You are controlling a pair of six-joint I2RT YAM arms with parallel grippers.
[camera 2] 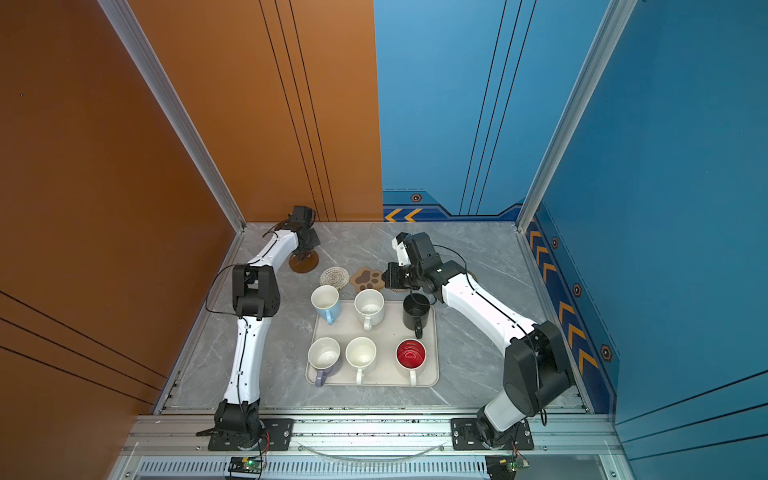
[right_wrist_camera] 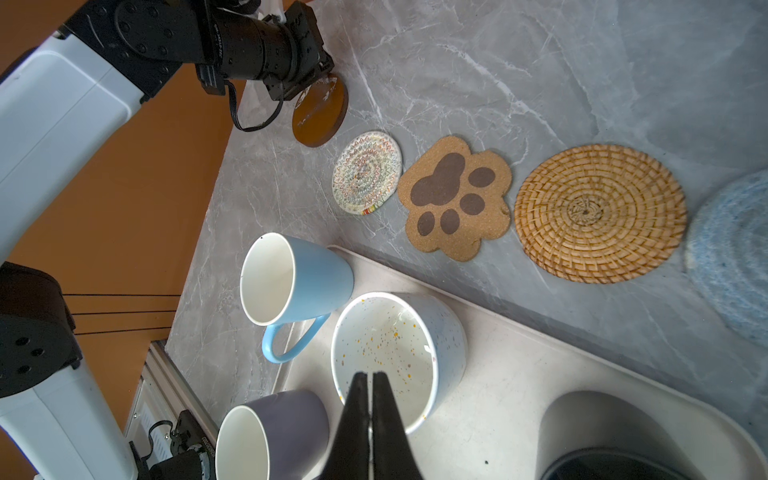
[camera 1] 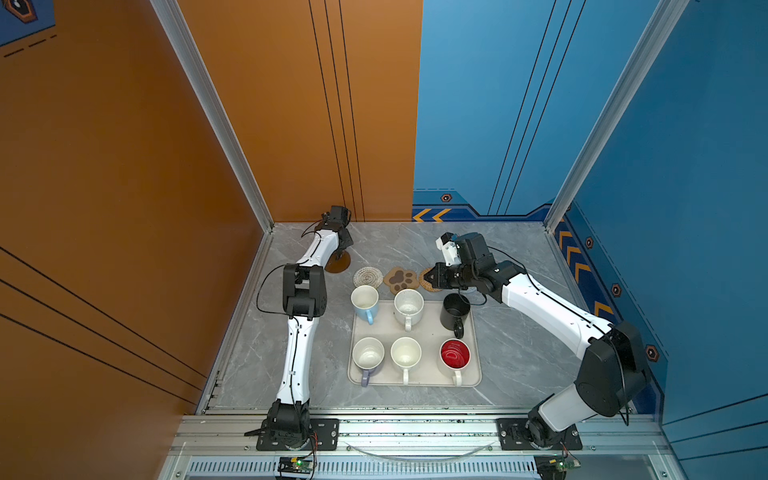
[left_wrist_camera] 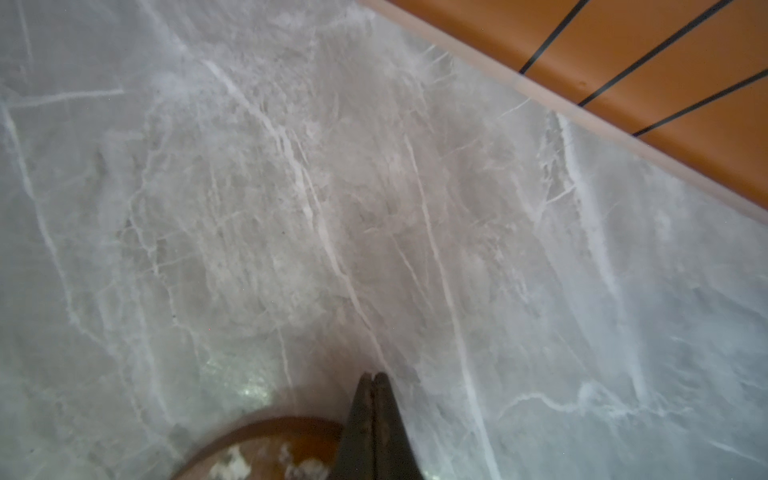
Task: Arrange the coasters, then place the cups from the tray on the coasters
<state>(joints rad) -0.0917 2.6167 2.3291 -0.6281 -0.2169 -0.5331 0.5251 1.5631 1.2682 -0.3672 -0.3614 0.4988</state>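
Observation:
A cream tray (camera 1: 428, 332) holds several cups: light blue (camera 1: 365, 301), speckled white (camera 1: 409, 306), black (camera 1: 455, 309), lilac (camera 1: 368, 355), white (camera 1: 405, 353) and red-inside (camera 1: 455, 354). Behind it coasters lie in a row: brown disc (camera 1: 338, 262), white woven (camera 1: 368, 276), paw (camera 1: 400, 279), rattan (right_wrist_camera: 598, 212) and grey-blue woven (right_wrist_camera: 731, 257). My left gripper (camera 1: 341, 253) is shut, its tips at the brown disc's (left_wrist_camera: 270, 449) far edge, nothing between them. My right gripper (camera 1: 432, 277) is shut and empty, hovering over the rattan coaster and partly hiding it in both top views.
The orange wall (camera 1: 291, 124) stands close behind the left gripper. The blue wall (camera 1: 665, 208) bounds the right side. Bare marble table (camera 1: 519, 353) lies right of the tray and behind the coaster row.

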